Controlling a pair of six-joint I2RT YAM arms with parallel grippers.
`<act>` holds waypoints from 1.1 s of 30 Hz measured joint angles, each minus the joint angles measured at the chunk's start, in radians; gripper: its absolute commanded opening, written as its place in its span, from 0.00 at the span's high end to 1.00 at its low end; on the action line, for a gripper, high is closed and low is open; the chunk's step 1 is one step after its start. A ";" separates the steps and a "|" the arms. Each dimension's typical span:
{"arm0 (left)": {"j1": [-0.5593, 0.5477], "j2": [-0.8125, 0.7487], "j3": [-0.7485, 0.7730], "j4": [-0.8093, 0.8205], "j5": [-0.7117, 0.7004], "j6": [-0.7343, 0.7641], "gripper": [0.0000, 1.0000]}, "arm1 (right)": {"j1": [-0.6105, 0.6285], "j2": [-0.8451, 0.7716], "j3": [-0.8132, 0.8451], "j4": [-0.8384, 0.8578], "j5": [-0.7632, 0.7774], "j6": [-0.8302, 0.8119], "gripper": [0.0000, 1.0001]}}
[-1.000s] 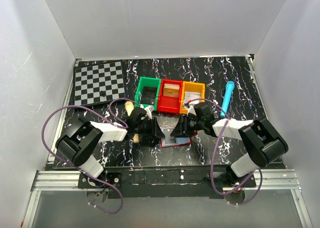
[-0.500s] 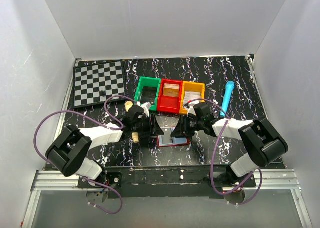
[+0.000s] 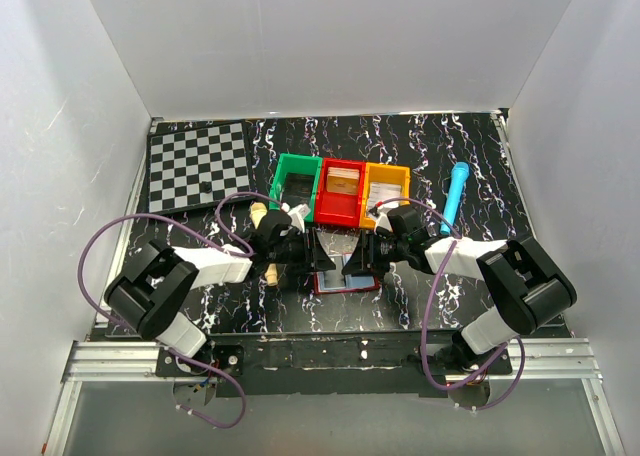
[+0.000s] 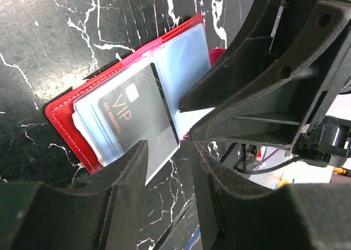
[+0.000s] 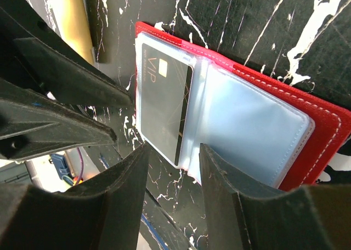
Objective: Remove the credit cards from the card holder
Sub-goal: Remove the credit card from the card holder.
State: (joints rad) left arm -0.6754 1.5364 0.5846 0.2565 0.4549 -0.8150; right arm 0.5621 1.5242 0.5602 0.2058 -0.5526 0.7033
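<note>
My left gripper [image 4: 167,146] parted, VIP card [image 4: 137,118] edge just ahead. Right gripper [image 5: 174,148] parted over the card holder [image 5: 329,135]'s clear sleeve [image 5: 247,129].

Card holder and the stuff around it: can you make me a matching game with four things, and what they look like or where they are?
Things:
1. card holder
2. VIP card
3. chessboard
4. blue tube

Clues:
A. at the far left, in black and white squares
B. black, tucked in a clear sleeve
C. just right of the orange bin
D. lying open, red cover, pale-blue sleeves

Right pairs: 1-D, 2-B, 3-A, 4-C.
</note>
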 measured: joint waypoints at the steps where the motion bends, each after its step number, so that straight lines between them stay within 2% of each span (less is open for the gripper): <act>1: 0.000 0.007 0.000 0.007 0.003 0.000 0.66 | 0.000 0.000 0.000 0.000 0.000 0.000 0.50; 21: 0.000 0.046 0.002 -0.016 -0.011 0.007 0.70 | 0.000 -0.030 0.001 0.000 -0.001 0.017 0.49; 33: 0.000 0.046 0.002 -0.016 -0.018 0.006 0.69 | 0.000 -0.031 0.003 0.021 -0.024 0.039 0.49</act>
State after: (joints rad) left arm -0.6754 1.5826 0.5865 0.2409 0.4366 -0.8085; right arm 0.5621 1.4937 0.5629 0.2272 -0.5770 0.7422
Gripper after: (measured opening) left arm 0.305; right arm 0.512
